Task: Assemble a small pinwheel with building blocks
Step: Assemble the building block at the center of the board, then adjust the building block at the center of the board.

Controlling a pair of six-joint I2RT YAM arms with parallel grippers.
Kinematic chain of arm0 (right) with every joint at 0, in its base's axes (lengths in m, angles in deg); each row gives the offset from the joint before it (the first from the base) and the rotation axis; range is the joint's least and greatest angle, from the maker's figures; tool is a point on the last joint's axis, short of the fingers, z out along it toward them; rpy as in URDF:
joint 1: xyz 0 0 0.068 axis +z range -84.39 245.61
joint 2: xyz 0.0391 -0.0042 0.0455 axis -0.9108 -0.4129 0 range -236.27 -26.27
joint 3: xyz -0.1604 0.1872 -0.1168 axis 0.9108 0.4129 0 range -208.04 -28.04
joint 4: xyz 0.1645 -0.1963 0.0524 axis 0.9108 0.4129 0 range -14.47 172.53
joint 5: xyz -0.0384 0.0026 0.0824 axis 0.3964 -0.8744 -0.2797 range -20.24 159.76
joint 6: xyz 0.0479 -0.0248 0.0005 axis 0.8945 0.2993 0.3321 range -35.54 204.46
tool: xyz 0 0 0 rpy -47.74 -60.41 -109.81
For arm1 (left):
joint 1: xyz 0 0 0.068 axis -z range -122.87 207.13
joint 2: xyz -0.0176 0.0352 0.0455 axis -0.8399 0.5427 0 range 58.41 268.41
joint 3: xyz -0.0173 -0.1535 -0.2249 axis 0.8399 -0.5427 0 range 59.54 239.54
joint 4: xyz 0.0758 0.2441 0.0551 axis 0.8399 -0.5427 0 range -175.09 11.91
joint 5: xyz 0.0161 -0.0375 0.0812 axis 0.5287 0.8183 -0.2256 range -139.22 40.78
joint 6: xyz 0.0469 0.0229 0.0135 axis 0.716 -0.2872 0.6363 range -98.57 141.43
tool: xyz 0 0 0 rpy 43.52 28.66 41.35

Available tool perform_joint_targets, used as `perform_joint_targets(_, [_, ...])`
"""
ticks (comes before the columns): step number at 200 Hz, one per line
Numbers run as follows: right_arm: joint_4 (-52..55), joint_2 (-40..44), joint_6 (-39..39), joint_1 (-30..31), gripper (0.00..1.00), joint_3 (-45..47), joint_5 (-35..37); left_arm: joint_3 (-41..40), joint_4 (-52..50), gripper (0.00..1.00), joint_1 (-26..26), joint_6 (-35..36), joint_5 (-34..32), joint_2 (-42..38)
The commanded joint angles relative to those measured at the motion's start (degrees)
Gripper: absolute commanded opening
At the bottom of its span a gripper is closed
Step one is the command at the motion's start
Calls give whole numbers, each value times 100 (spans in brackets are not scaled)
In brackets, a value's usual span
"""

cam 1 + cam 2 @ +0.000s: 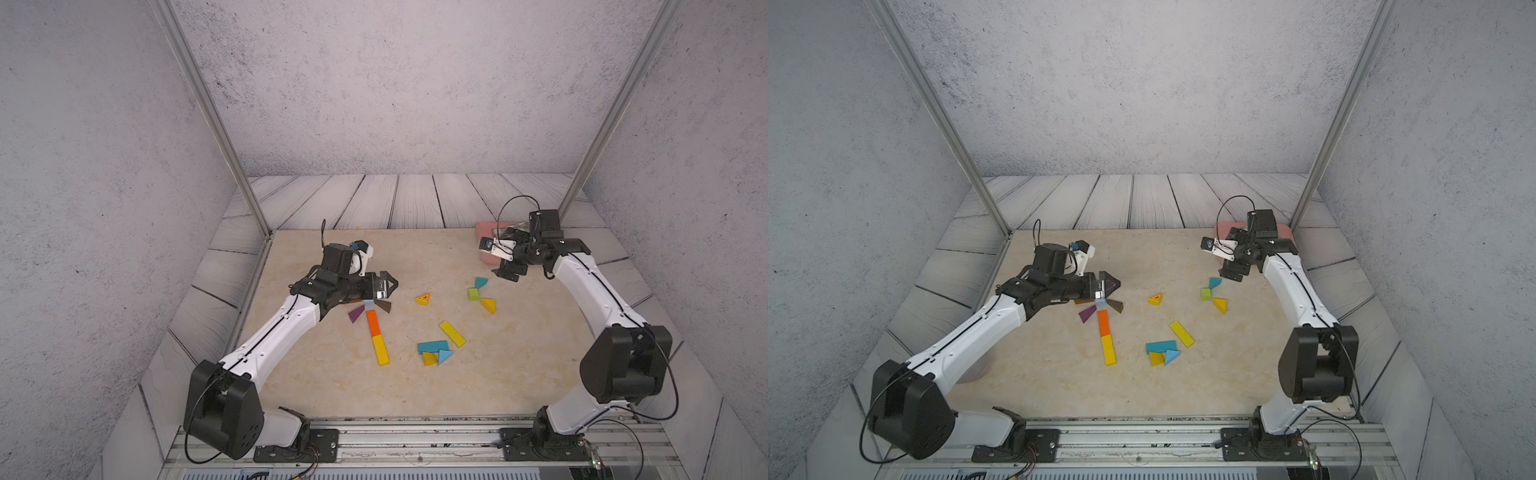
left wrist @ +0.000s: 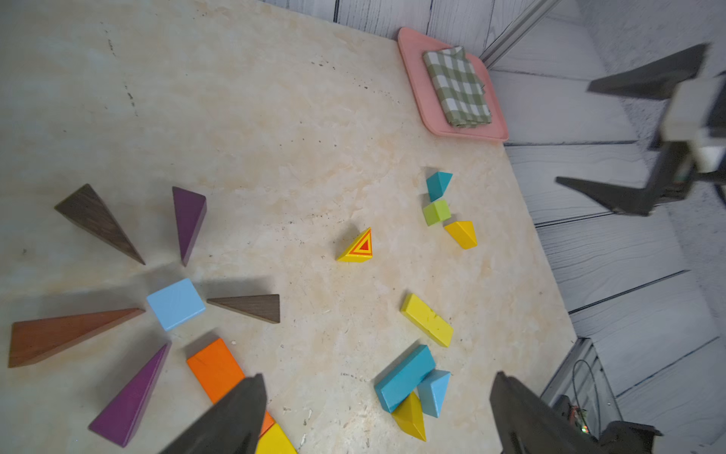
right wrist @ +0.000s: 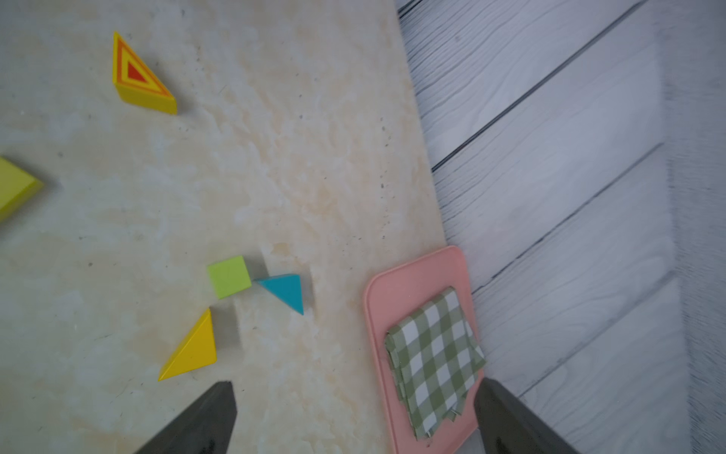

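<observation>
Both top views: left pincer (image 1: pixel 390 284) poised high above light-blue cube (image 1: pixel 369 304); orange bar (image 1: pixel 373 323) just beside cube on near side, yellow bar (image 1: pixel 380 350) butted end to end beyond it; right pincer (image 1: pixel 506 275) well apart from cube, far right over worktop (image 1: pixel 519 374).

Left wrist: pincer spread wide, gripping nothing; brown wedges (image 2: pixel 98 222) and purple wedges (image 2: pixel 188 220) fanned round cube, tips toward it.

Right wrist: pincer spread wide, empty; green cube (image 3: pixel 230 276), teal triangle (image 3: pixel 285 291), yellow triangle (image 3: pixel 192 348) clustered on worktop; checked cloth (image 3: pixel 432 361) on pink tray (image 3: pixel 412 275).

Splayed left pincer (image 2: pixel 377 376), splayed right pincer (image 3: pixel 356 383), neither holding anything
</observation>
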Motion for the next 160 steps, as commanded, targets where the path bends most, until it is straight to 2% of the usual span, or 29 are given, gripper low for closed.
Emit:
perform_joint_targets(1, [-404,432,1453,-6,99,139,-134,351,-307,96,223,335,-426,243])
perform_joint_targets(28, [-775,693,2571,3,99,483,-321,662,-323,96,357,410,-443,552])
perform_joint_targets(37, [-848,683,3538,17,99,386,-134,838,-428,96,387,483,-529,703])
perform_joint_targets(55, [-672,584,6293,-1,99,-46,959,1322,-762,94,535,753,-864,1128])
perform_joint_targets(68, [-164,565,7037,-8,99,-228,931,1656,-914,91,657,964,-1037,1508])
perform_joint_targets(85, [-399,883,7985,-17,99,320,926,2270,-1325,85,825,1234,-1150,2127])
perform_joint_targets(103, [-746,1328,8421,-25,99,1033,695,3054,-1981,82,1097,1645,-1545,2836])
perform_joint_targets(117, [-737,1543,8714,-19,99,1338,875,3586,-2431,81,1272,1947,-1787,3348])
perform_joint_targets(160, [-625,1743,8742,-35,99,1852,462,4939,-3625,72,1536,2252,-1994,4652])
